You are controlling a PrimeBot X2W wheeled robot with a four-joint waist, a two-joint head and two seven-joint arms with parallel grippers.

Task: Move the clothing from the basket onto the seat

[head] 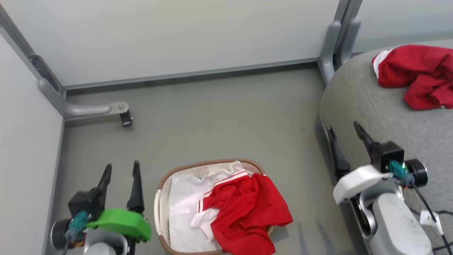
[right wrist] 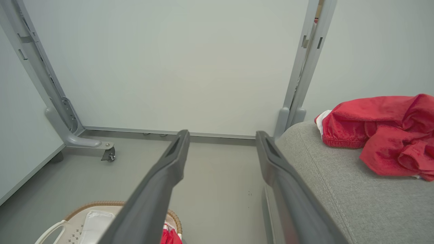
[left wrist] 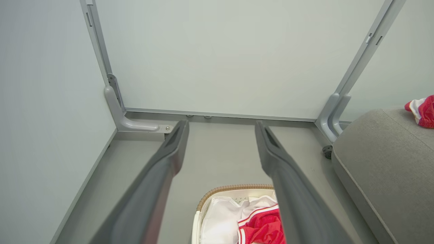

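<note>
The basket (head: 184,168) stood on the grey floor (head: 219,117). Inside it, a red jersey (head: 244,212) with white, red-striped trim lay crumpled on the white liner (head: 184,202). The jersey filled the basket's right half and draped out over its right rim. The liner showed bare in the basket's left half.

Just to the left of the basket hung the left end effector (head: 122,165). Its two dark fingers were spread wide with nothing between them, and it did not touch the basket.

To the right of the basket, across a strip of floor, stood the seat (head: 375,106). The right end effector (head: 342,126) hung over the seat's edge on the side facing the basket. It too was spread wide and empty.

A second red garment (head: 417,74), with a white panel at one end, lay bunched on the seat top. It was far to the right of the basket and beyond it, well apart from both end effectors.

Beyond the basket to the left, a wheeled foot (head: 125,118) of the partition frame rested on the floor.
</note>
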